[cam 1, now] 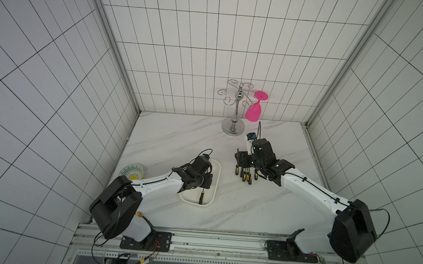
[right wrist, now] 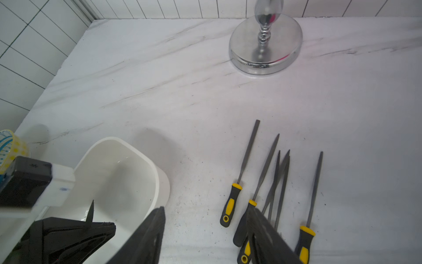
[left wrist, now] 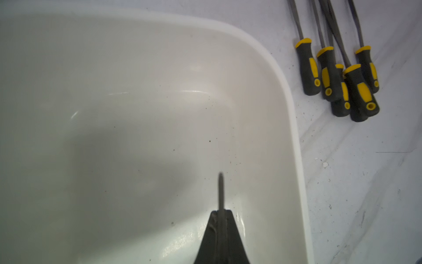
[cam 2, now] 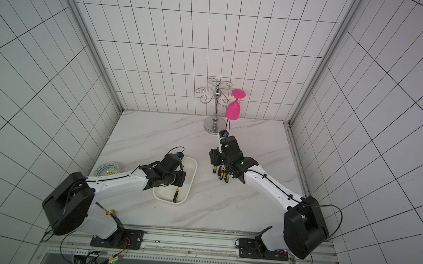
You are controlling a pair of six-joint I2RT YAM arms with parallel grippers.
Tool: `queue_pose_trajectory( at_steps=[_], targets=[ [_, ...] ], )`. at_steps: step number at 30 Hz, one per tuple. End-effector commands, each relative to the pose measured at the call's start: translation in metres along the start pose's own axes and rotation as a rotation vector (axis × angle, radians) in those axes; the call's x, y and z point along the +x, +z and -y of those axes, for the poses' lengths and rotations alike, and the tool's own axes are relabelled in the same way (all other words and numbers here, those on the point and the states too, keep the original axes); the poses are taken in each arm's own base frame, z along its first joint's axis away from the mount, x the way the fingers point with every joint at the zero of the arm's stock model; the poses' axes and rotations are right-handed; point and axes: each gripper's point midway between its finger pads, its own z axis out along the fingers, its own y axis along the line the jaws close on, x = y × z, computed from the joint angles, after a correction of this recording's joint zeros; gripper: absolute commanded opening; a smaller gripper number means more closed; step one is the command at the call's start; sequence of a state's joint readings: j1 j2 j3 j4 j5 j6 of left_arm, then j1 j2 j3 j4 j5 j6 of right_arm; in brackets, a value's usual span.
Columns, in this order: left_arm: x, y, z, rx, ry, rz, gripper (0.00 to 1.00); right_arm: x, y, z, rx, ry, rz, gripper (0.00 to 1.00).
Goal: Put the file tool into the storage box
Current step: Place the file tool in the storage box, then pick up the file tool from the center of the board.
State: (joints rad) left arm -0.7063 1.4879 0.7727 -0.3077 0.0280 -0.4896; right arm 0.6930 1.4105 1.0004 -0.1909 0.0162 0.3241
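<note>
**Fig.** Top and wrist views, read L to R.

- **Plate** point(cam 1: 131, 174), far L by the wall. It is no part of the task.
- **L gripper** point(left wrist: 220, 214) is clamped on the thin grey shaft of one file point(cam 1: 201, 197). The black-yellow handle hangs over the near end of the box point(cam 1: 217, 175), inside the rim, and the shaft tip pokes out past the jaws. We cannot tell whether the handle rests on the box floor.
- **Loose files** point(right wrist: 274, 182) lie on the table just R of the box. There are approx. five, fanned out, some crossing one another.
- **R gripper** point(right wrist: 205, 209) hangs over their handles with jaws spread wide, holding nothing.
- **Rack** point(cam 1: 233, 125) and pink glass point(cam 1: 253, 112) stand at the back, well apart from the work.

**Handling (our judgement).**
- Each file is light, stiff steel and won't bend or break.
- The toothed shaft bites well in the jaws but is narrow, and the weight sits at the handle end. A mid-shaft grip may therefore let the file pivot.
- We would take hold near the handle collar, or on the rubbery handle itself.
- In the pile, we would start w/ an outer, uncrossed file.
</note>
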Motion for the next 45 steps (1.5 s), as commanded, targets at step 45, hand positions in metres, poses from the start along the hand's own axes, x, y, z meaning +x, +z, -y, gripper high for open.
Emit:
queue_pose_trajectory(
  at_steps=[45],
  targets=[
    [-0.067,-0.039,-0.035,-0.137,-0.238,0.278,0.39,0.127,0.098,0.039,0.110,-0.018,-0.405,0.25]
  ],
)
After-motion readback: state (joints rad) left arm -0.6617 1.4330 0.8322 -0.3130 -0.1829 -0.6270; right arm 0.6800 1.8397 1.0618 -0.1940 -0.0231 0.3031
